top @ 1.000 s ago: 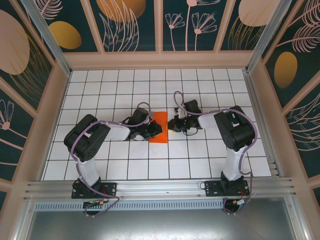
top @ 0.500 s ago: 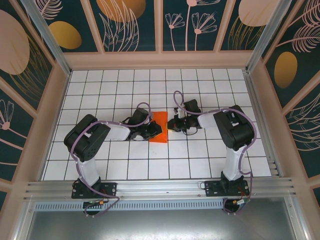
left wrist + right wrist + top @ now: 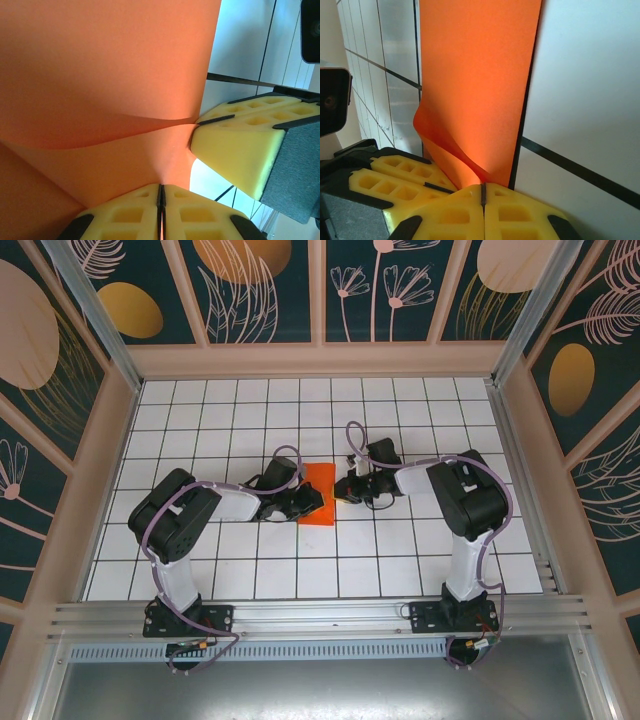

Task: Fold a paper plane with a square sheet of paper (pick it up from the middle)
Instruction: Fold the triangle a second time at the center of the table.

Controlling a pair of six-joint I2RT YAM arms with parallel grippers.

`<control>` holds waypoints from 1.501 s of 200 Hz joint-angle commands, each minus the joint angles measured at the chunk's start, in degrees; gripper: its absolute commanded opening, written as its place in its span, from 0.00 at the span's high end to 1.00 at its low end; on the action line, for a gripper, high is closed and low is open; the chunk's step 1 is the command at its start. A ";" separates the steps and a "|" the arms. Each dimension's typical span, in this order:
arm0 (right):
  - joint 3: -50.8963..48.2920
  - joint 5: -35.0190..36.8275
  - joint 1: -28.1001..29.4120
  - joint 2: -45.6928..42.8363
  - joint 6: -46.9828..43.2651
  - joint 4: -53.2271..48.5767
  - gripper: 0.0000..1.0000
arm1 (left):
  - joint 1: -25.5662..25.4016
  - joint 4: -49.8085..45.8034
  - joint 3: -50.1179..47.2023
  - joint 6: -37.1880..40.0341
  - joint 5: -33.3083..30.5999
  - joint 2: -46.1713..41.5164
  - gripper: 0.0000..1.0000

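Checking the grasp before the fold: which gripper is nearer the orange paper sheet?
Neither, it is a tie: the left gripper is shut on the orange paper sheet, reaching in from the left, the right gripper from the right.

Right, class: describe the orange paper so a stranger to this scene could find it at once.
Start at the white gridded table and go to its middle, where the two black arms meet. There, held at its edges by the left gripper and the right gripper, is the orange-red sheet of paper. It is the only bright, flat thing against the white tiles and black arms.
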 commanded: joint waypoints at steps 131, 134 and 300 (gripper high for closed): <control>1.39 6.04 2.77 -3.54 -1.97 -2.90 0.94 | -0.16 -1.28 -3.33 -2.10 -2.29 1.64 0.89; 1.58 6.14 2.82 -3.39 -2.01 -2.99 0.94 | -0.17 -1.25 -3.31 -2.00 -2.26 1.65 0.89; 4.37 16.80 3.18 1.31 -7.77 -13.10 0.97 | 0.05 -8.85 5.74 3.87 -6.23 -1.90 0.87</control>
